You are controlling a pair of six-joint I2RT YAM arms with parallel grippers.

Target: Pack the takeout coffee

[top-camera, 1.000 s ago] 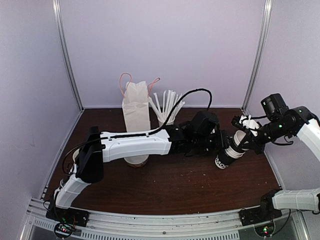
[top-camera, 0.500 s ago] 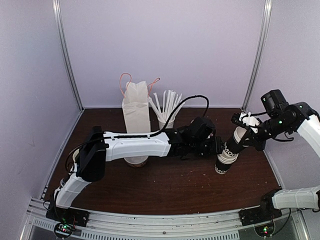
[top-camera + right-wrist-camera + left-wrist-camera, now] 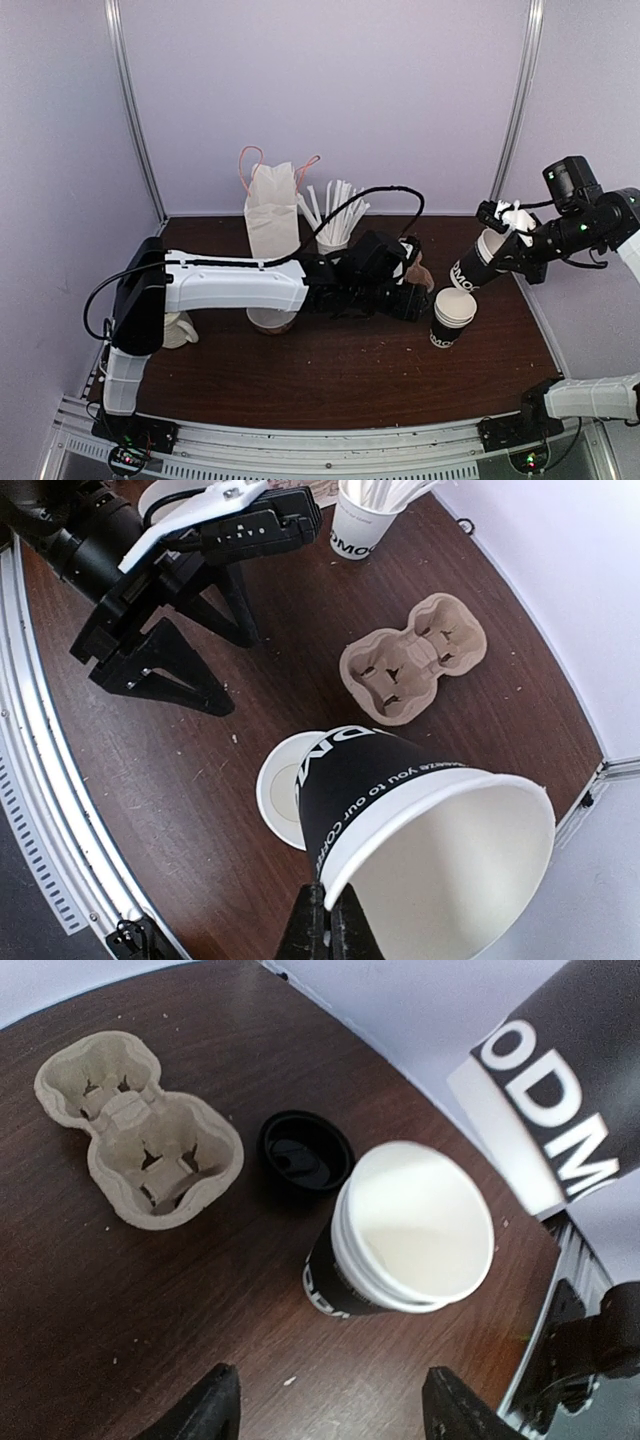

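A nested stack of black paper cups [image 3: 453,318] with white lettering stands upright and lidless on the table; the left wrist view [image 3: 400,1235] shows its open white mouth. A round black lid [image 3: 305,1152] lies on the table beside it. My right gripper [image 3: 505,235] is shut on the rim of another such black cup [image 3: 478,262] and holds it tilted in the air above the stack [image 3: 400,810]. Its fingers [image 3: 325,920] pinch the white rim. My left gripper [image 3: 410,300] is open and empty, just left of the standing cups, with both fingers [image 3: 215,1405] low over the table.
A two-slot pulp cup carrier [image 3: 140,1150] lies past the lid, also in the right wrist view [image 3: 415,660]. A white paper bag [image 3: 272,215] and a cup of white stirrers [image 3: 335,235] stand at the back. A cream mug [image 3: 178,328] sits far left.
My right gripper has pulled the upper cup up and right, off the lower cups, which still stand nested on the table. My left gripper has drawn back to the left.
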